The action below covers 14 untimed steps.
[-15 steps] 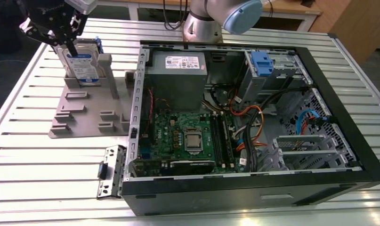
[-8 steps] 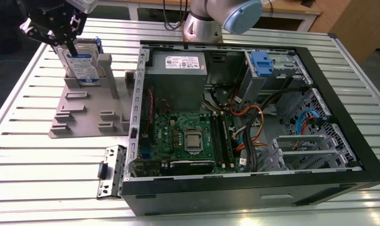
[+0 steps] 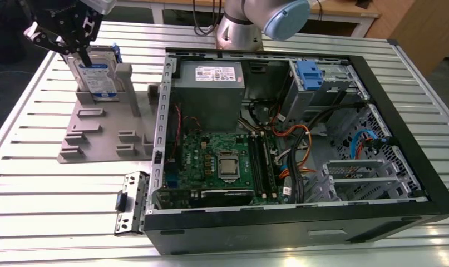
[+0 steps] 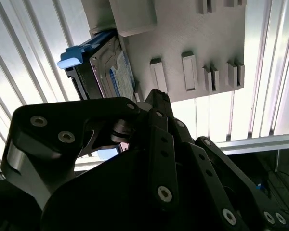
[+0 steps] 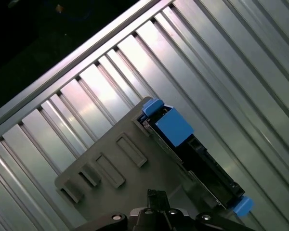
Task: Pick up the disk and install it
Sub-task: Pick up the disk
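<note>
— Black open-sided computer case [image 3: 284,222] sits nearest, on the ribbed aluminium surface [image 3: 31,183]. What's inside it?

— A green motherboard [image 3: 217,161] toward the near side and a grey power supply box with a white label [image 3: 209,83] at the far side. A blue plastic bay latch [image 3: 308,72] sits beyond that, toward the exterior view's right.

— And the disk [image 3: 98,78] [image 4: 111,72] [image 5: 173,126]?

— It's the flat silver hard drive framed by a bright blue plastic caddy. It's outside the case, at the far end on the exterior view's left, standing upright on edge in a slot of the grey plastic fixture [image 3: 98,139] [image 4: 183,33] [image 5: 111,178]. That fixture lies flat on the surface just beside the case.

— Where's the arm?

— Its black end effector [image 3: 84,58] hangs right at the disk's upper edge, over the far end of the fixture. It is shut on nothing, neither clamped on the disk nor spread around it.
</note>
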Motion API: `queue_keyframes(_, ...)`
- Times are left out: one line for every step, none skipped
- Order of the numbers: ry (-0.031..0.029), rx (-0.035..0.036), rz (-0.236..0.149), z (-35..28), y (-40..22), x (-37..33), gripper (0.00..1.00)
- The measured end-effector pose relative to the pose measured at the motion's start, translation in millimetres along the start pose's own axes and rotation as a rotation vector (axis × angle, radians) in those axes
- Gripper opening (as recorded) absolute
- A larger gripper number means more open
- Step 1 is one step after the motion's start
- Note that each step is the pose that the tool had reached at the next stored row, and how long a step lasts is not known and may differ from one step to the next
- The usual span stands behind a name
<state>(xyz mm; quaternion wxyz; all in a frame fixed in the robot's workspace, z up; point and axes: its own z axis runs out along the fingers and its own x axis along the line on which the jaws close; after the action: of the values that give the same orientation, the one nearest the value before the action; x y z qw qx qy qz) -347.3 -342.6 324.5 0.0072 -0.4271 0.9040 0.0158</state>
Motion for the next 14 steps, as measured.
queue_keyframes(0.0001, -0.0001, -0.006, 0.0, 0.0, 0.0, 0.10)
queue_keyframes(0.0002, -0.0003, -0.012, 0.1, 0.0, 0.0, 0.10)
queue_keyframes(0.0004, -0.0005, -0.019, 0.0, 0.0, 0.0, 0.10)
queue_keyframes(0.0005, -0.0006, -0.025, 0.0, 0.0, 0.0, 0.10)
queue_keyframes(0.0006, -0.0008, -0.031, 0.0, 0.0, 0.0, 0.10)
queue_keyframes(0.0008, -0.0010, -0.037, 0.0, 0.0, 0.0, 0.10)
queue_keyframes(0.0009, -0.0011, -0.044, 0.0, 0.0, 0.0, 0.10)
queue_keyframes(0.0010, -0.0013, -0.050, 0.0, 0.0, 0.0, 0.10)
queue_keyframes(0.0012, -0.0015, -0.056, 0.0, 0.0, 0.0, 0.10)
queue_keyframes(0.0013, -0.0016, -0.062, 0.0, 0.0, 0.0, 0.10)
queue_keyframes(0.0015, -0.0018, -0.068, 0.0, 0.0, 0.0, 0.10)
queue_keyframes(0.0016, -0.0020, -0.075, 0.0, 0.0, 0.0, 0.10)
queue_keyframes(0.0018, -0.0021, -0.081, 0.0, 0.0, 0.0, 0.10)
queue_keyframes(0.0019, -0.0023, -0.088, 0.0, 0.0, 0.0, 0.10)
